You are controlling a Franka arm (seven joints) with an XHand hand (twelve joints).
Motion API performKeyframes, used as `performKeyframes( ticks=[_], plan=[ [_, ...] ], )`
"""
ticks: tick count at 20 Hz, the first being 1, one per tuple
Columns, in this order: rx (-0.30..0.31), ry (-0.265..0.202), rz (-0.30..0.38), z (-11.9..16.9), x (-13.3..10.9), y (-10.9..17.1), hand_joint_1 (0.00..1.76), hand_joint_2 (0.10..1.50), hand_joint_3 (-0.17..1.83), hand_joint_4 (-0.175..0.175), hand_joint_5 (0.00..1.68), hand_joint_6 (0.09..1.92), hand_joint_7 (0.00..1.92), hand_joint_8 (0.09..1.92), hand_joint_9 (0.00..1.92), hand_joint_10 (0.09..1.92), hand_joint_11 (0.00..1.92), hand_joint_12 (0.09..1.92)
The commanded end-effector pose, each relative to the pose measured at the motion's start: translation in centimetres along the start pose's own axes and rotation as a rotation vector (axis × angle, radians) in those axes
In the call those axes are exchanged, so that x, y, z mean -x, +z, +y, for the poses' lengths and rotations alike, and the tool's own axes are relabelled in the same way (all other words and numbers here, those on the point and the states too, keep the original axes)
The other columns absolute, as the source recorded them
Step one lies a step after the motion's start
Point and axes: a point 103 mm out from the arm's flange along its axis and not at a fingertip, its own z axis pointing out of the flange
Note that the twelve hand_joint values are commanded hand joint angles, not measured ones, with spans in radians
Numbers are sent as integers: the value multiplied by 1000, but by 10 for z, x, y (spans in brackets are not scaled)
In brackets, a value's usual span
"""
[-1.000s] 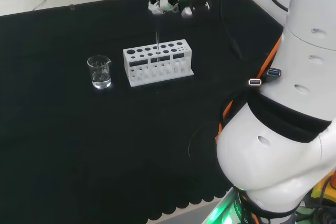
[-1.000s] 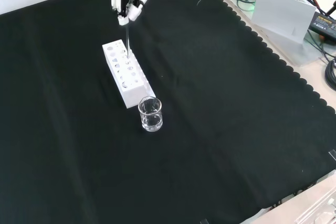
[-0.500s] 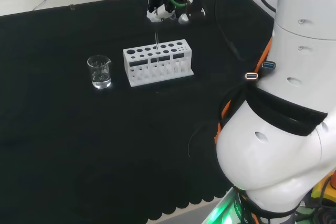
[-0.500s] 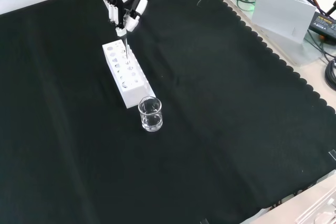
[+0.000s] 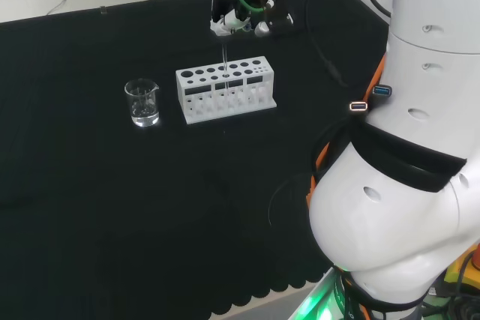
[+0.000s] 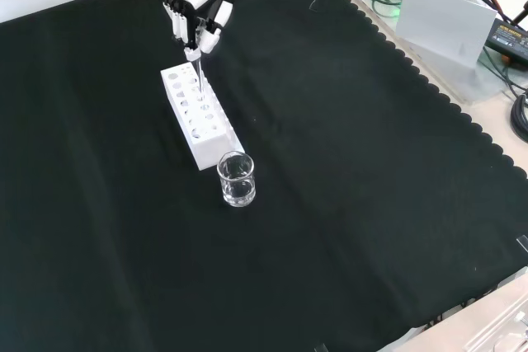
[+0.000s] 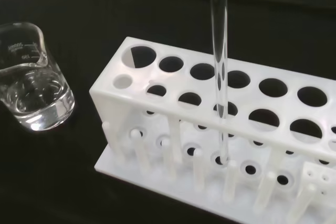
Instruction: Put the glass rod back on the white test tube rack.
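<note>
While my hand (image 5: 241, 19) hangs at the top centre of the head view, its fingers are curled in on the upper end of the glass rod (image 5: 224, 59), pinching it. That rod drops straight down from my fingertips into the white test tube rack (image 5: 226, 88), which sits just above the middle of the frame. It enters a hole near the middle of the rack's top plate. Left of the rack, a little apart, stands a small clear beaker (image 5: 142, 102) on the black cloth (image 5: 150, 207). My own big white links (image 5: 405, 170) take up the right side of the frame.

Over to the front view: my hand (image 6: 196, 16) comes in at the upper left, fingers pointing down and closed around the rod (image 6: 199, 74). Below it, the rack (image 6: 200, 118) runs as a slanted block, the rod going in toward its upper end. The beaker (image 6: 236, 179) sits just past the rack's lower end, very close to it; I cannot tell whether they touch.

Now the wrist view, close in: the rod (image 7: 220, 72) passes down through a hole in the rack's (image 7: 173, 109) top plate, and its tip sits at a socket in the base plate. The beaker (image 7: 31, 90) shows beside the rack's end, with some clear liquid in its bottom.
</note>
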Motion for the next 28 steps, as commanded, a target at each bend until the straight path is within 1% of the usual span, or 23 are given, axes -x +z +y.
performKeyframes(
  ticks=[1,2,3,4,5,7,9,11,17,19,20,22,25,27,28],
  plan=[
    [-55,-9,8,-1,-2,0,1313,1083,-174,-175,1250,308,1291,765,1623,606,1621,639],
    [-55,-11,15,-2,-2,-1,1311,1086,-167,-175,1183,457,1299,725,1601,591,1616,625],
    [-62,-11,25,-2,-1,-2,1388,1054,-169,-175,1083,582,1321,620,1514,529,1602,617],
    [-65,-13,24,-3,-1,-2,1487,1002,-172,-175,979,678,1258,565,1498,397,1586,608],
    [-67,-14,23,-4,-1,-3,1554,964,-174,-175,893,755,1167,591,1517,264,1575,596],
    [-75,-15,26,-4,-1,-3,1611,931,-175,-175,751,841,976,705,1559,98,1563,569],
    [-75,-18,29,-5,-3,-4,1624,922,-175,-175,647,853,863,749,1576,87,1559,554],
    [-73,-20,27,-6,-4,-7,1627,920,-175,-175,579,841,805,753,1580,87,1559,549],
    [-69,-18,25,-10,-5,-16,1628,918,-175,-175,520,820,759,751,1584,87,1562,542],
    [-70,-21,21,-11,-6,-18,1461,923,-175,-175,520,819,757,755,1641,87,1570,537],
    [-69,-22,21,-12,-7,-19,1415,925,-175,-175,521,819,756,756,1657,87,1573,535],
    [-63,-25,18,-13,-8,-23,1379,926,-175,-175,521,818,755,756,1669,87,1577,533],
    [-51,-26,14,-15,-10,-28,1369,926,-175,-175,522,818,754,757,1673,87,1580,531],
    [-68,-10,9,-14,-12,-31,1368,926,-175,-175,524,818,753,757,1673,87,1580,530],
    [-63,1,0,-15,-12,-32,1462,923,-175,-175,522,816,751,756,1636,87,1579,528]
  ],
)
